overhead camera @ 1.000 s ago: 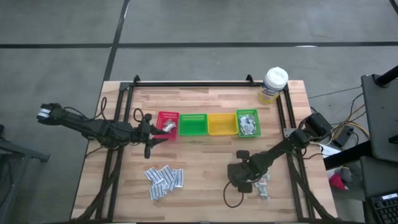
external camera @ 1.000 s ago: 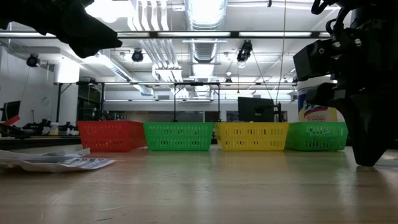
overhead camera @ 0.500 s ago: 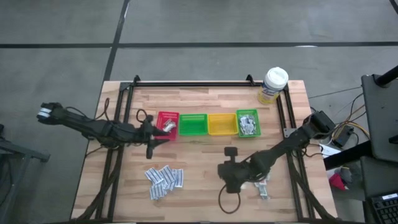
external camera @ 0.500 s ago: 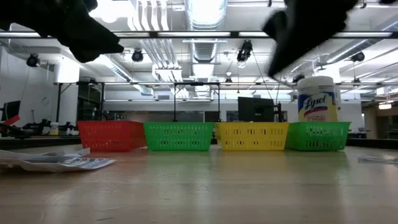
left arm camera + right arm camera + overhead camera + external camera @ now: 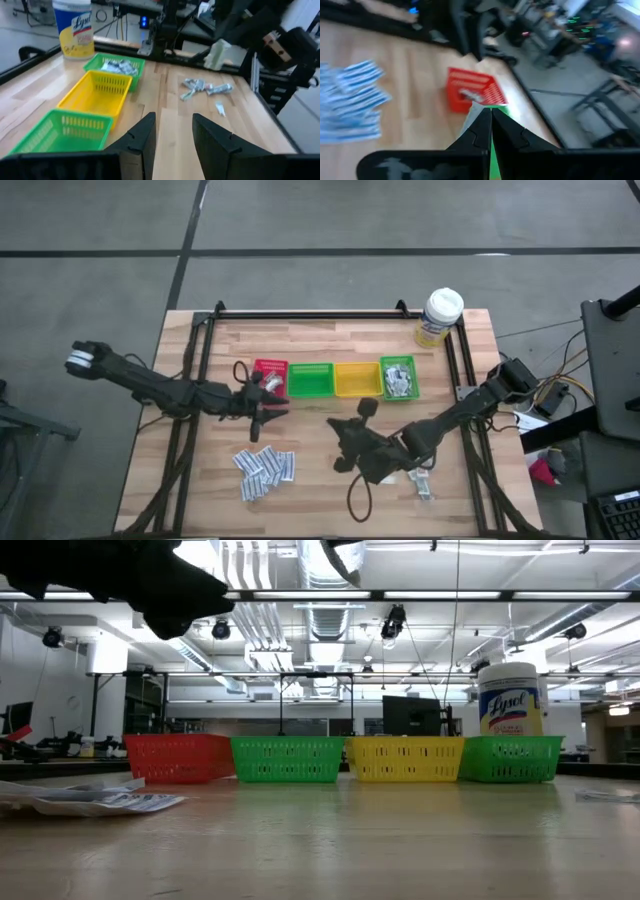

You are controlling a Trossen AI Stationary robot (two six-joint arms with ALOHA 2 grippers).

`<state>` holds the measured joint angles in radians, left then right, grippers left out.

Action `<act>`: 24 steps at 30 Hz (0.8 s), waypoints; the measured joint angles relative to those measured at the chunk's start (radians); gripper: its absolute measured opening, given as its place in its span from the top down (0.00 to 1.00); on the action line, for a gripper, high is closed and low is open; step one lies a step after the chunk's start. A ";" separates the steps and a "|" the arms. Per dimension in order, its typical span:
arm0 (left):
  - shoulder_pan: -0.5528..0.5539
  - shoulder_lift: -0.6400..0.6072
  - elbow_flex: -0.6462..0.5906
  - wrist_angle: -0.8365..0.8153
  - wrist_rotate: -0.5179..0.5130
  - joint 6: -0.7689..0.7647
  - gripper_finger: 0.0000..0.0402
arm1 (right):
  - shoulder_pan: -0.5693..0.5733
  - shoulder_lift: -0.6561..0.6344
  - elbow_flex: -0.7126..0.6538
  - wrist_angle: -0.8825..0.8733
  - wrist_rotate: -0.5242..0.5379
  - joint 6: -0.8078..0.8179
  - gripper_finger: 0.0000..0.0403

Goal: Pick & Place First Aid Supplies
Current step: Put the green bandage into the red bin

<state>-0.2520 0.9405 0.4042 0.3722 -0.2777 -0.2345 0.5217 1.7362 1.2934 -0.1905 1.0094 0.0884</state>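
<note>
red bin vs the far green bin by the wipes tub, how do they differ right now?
Colour: the red bin is red, the far green bin green. Place: the red bin ends the row near the left gripper; the green bin ends it beside the wipes tub. Contents: the red bin holds few sachets, the green bin a fuller heap. Shared: same slotted shape and size.

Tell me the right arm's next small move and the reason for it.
Probably hold the right pincer about where it is for the left one to take the sachet, then release once the left has closed on it. It is shut on a small pale green flat sachet and hangs just short of the bin row, facing the red bin's end. The left pincer is coming over, open, near the red bin.
</note>
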 joint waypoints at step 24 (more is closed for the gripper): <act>0.000 0.424 0.110 0.493 0.000 0.056 0.70 | -0.034 0.001 -0.030 0.185 0.171 0.034 0.98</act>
<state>-0.2523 1.3642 0.5143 0.8655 -0.2775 -0.1784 0.4881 1.7374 1.2632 -0.0050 1.1799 0.1228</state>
